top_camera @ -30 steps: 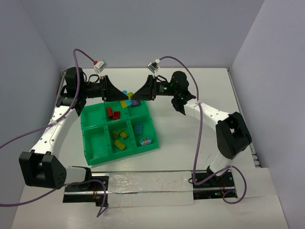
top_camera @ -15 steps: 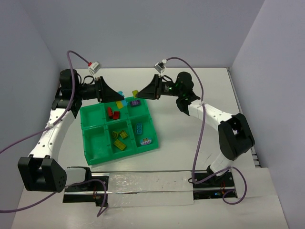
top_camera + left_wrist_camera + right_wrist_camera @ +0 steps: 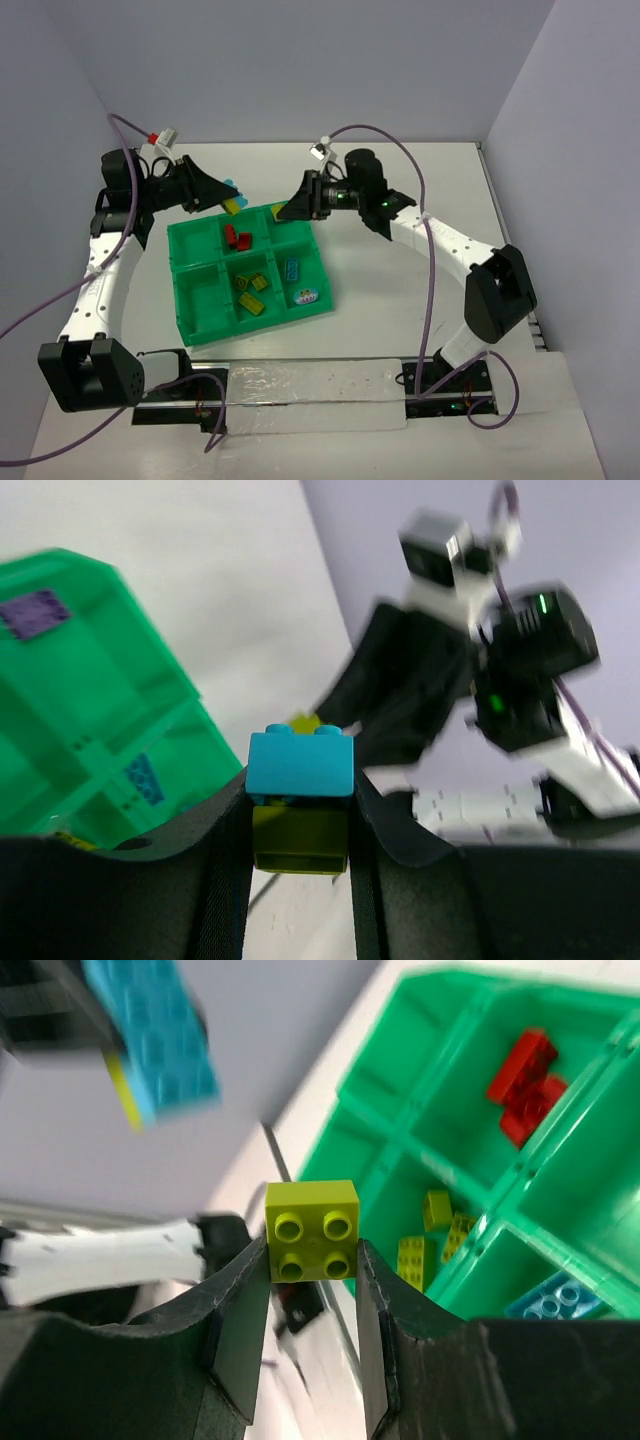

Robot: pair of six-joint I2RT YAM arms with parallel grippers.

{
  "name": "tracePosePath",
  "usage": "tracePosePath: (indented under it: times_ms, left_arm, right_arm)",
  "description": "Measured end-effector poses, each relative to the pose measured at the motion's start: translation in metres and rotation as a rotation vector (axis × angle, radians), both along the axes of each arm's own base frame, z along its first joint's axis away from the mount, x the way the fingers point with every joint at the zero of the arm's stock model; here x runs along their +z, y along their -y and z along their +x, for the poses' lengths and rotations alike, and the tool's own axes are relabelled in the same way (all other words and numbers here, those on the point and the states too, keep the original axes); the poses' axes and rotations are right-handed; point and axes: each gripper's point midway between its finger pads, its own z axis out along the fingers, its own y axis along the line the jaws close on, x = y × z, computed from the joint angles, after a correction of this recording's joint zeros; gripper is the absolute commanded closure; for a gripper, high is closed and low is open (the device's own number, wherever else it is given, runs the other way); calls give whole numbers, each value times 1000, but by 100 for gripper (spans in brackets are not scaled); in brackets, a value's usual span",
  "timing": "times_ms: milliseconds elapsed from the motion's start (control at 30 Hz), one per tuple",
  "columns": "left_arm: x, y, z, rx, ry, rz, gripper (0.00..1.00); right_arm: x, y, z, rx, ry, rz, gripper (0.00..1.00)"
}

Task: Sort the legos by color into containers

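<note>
White table [image 3: 400, 300], pale lilac walls [image 3: 320, 70]. L gripper [image 3: 299, 805] clamped on blue/yellow-green stack [image 3: 300, 765]; R gripper [image 3: 312, 1260] clamped on yellow-green brick [image 3: 312, 1228].

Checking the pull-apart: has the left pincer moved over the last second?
Yes. The left pincer has shifted leftward along the far edge of the tray, toward its left corner.

Left hand [image 3: 224, 197] holds a blue brick [image 3: 229, 187], right hand [image 3: 284, 211] a yellow-green brick [image 3: 279, 210], near the green tray [image 3: 200, 298].
</note>
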Motion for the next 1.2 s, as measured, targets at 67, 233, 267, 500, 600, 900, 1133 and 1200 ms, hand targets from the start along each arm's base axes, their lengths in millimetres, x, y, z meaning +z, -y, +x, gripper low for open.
tracePosePath:
  times_ms: [67,233,267,500,600,900,1133,1200]
  left_arm:
    - [-5,-10,8,84,-30,17,100]
    - [-15,-25,22,224,-92,43,100]
    - [-17,-28,23,245,-105,48,100]
    - [-31,-41,31,352,-162,87,100]
    - [-32,-43,33,368,-167,91,100]
    - [-33,-43,33,370,-173,88,100]
    - [-34,-35,33,308,-180,62,100]
    - [-29,-27,32,255,-158,35,100]
  right_arm:
    - [-15,-8,-12,9,8,-66,100]
    - [-63,-32,-43,77,-3,-213,100]
    - [-74,-39,-51,100,-11,-238,99]
    - [-121,-72,-81,209,-46,-357,67]
    - [-125,-84,-81,223,-34,-366,38]
    - [-119,-89,-75,217,13,-403,21]
    - [-67,-46,-57,130,74,-345,30]
    - [-41,-22,-48,82,90,-283,30]
